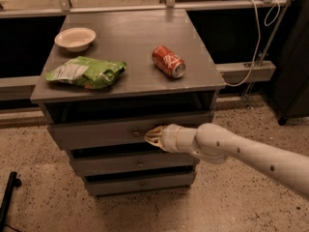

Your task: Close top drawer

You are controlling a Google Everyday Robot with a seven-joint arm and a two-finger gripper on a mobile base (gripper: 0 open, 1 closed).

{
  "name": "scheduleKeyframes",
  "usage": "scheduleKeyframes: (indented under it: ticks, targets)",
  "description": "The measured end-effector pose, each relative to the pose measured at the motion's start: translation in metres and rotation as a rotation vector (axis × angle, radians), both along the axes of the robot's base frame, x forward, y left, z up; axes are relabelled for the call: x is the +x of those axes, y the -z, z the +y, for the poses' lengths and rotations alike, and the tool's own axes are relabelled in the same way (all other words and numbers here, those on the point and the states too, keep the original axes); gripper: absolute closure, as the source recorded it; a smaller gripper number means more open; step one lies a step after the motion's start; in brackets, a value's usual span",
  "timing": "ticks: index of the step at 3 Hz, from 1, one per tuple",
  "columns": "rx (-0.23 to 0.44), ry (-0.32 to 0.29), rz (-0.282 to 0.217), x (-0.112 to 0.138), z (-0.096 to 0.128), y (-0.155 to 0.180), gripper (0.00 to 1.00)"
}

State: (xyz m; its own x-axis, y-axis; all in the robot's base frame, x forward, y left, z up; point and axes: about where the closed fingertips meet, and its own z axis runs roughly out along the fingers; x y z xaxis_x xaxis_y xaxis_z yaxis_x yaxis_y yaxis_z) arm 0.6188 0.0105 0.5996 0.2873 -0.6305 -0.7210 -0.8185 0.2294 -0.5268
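Where the speckled floor [58, 211] lies nearest, a black rod-like object [7, 197] lies along the lower left edge; what it is cannot be told. The cream arm [241, 151] enters from the lower right and reaches leftward at drawer height. Bottom drawer [116, 185] and middle drawer [106, 164] are narrower grey fronts, each with a small knob, stacked under the wide one. The gripper [152, 135] is at the front panel of the top drawer [91, 135], tip just right of the brass knob [136, 134] and seemingly against the wood; it is closed, and it grasps nothing that can be seen. The top drawer sits directly beneath the cabinet top [140, 81], its front standing a little forward of the frame, with a dark gap showing above the panel's upper edge. On the cabinet top, nearest the front left, lies a green crisp bag [87, 72], flat. To its right, apart from it, a red soda can [169, 62] lies on its side, silver end facing front-right. Further back at left, a pale bowl [75, 38] stands upright. Behind the cabinet runs a low ledge [241, 71], and a white cable [258, 42] hangs down at right.
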Motion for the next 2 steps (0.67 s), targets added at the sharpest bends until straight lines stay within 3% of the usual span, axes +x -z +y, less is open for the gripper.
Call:
scheduleKeyframes:
  ticks: [2]
  targets:
    - [0.022,-0.049,-0.085,-0.001,-0.007,-0.02,1.0]
